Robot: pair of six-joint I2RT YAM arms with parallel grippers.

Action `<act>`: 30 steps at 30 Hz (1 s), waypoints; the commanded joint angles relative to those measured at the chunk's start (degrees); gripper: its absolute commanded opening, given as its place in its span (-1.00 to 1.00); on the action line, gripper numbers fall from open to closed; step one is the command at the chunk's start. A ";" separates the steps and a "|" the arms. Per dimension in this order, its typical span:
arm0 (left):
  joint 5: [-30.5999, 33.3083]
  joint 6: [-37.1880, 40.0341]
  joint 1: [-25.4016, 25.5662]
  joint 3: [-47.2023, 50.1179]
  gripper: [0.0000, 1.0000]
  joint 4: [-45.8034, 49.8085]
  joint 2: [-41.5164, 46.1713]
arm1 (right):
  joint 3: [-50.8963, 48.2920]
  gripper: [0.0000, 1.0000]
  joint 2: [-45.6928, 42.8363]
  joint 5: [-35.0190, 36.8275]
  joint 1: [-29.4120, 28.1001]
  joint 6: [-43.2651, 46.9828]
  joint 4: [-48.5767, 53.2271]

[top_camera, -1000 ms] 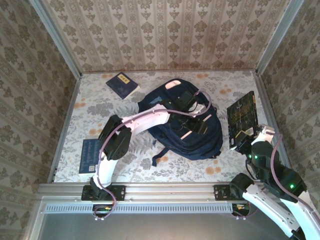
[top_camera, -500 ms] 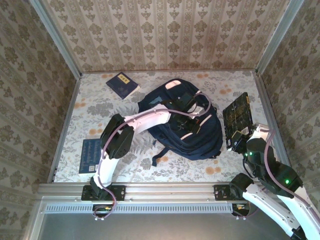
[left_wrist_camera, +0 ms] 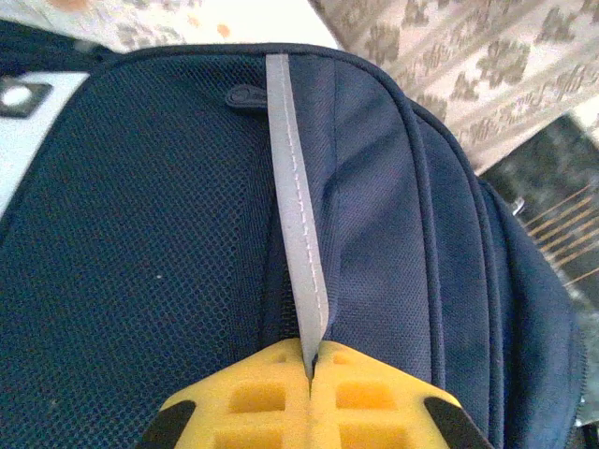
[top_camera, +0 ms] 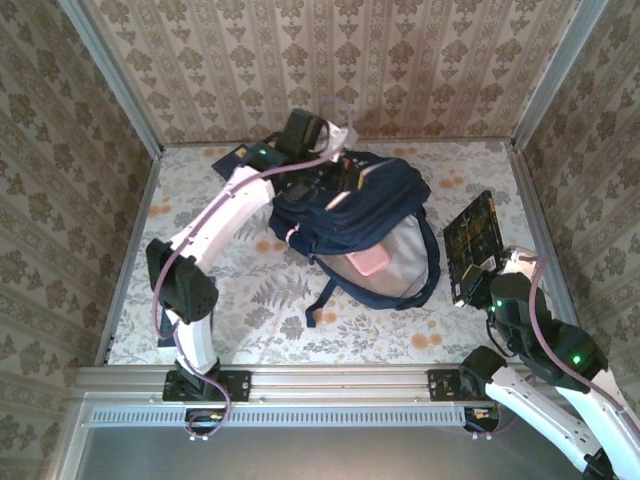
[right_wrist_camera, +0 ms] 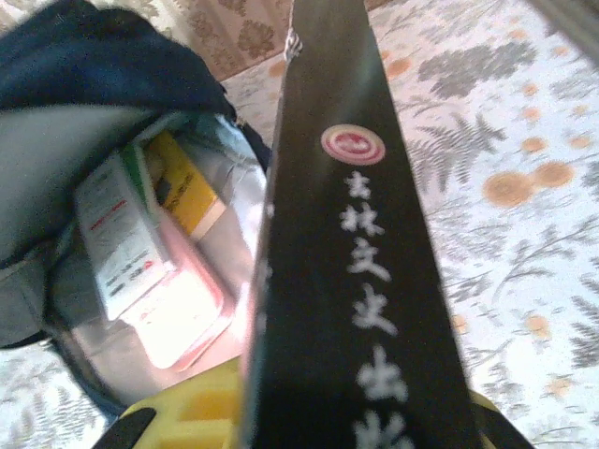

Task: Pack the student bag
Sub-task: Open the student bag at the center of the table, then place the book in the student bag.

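Note:
The student bag (top_camera: 365, 205), navy with pale trim, lies mid-table with its top pulled up and back, so the grey-lined inside (top_camera: 400, 255) and a pink case (top_camera: 370, 262) show. My left gripper (top_camera: 335, 135) reaches to the back wall above the bag. In the left wrist view its yellow fingers (left_wrist_camera: 253, 393) are shut on the bag's pale grey strip (left_wrist_camera: 295, 215). My right gripper (top_camera: 475, 275) holds a black book (top_camera: 470, 235) on edge to the right of the bag. In the right wrist view the book's spine (right_wrist_camera: 360, 234) stands beside the bag's open mouth (right_wrist_camera: 140, 253).
A dark blue book (top_camera: 238, 155) lies at the back left, partly behind the left arm. The left arm's elbow (top_camera: 180, 285) stands over the table's left side. Patterned walls close in the back and both sides. Inside the bag are a yellow item (right_wrist_camera: 182, 182) and a white packet (right_wrist_camera: 117, 234).
My left gripper has shut on the bag's strip and pulled it up towards the back wall, opening the bag. My right gripper has brought the black book slightly left, towards the bag.

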State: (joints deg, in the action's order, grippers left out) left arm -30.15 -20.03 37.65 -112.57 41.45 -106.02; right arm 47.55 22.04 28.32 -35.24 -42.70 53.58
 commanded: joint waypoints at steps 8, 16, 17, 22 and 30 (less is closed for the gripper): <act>-9.50 0.28 -1.43 -8.52 -1.00 -0.47 -0.53 | -9.05 -1.00 9.49 -30.17 3.51 -11.79 -32.53; -11.33 -0.29 -1.96 -8.49 -1.00 -1.17 -1.21 | -14.73 -1.00 27.32 -44.89 11.40 -22.69 -62.12; -11.59 -0.39 -1.96 -8.30 -1.00 -1.36 -1.28 | -14.46 -1.00 29.45 -44.69 11.42 -22.91 -63.38; -12.51 -1.00 -2.69 -8.00 -1.00 -2.00 -1.34 | -8.28 -1.00 34.51 -37.72 11.42 -19.43 -54.21; -15.16 -4.75 -5.95 -7.57 -1.00 -5.47 -0.59 | -3.20 -1.00 24.11 -27.97 11.82 -10.96 -29.61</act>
State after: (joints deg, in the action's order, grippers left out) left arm -39.86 -22.31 32.91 -117.49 43.86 -108.95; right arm 42.09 50.63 -3.20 -23.75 -57.32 17.28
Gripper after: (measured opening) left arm 0.051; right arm 0.181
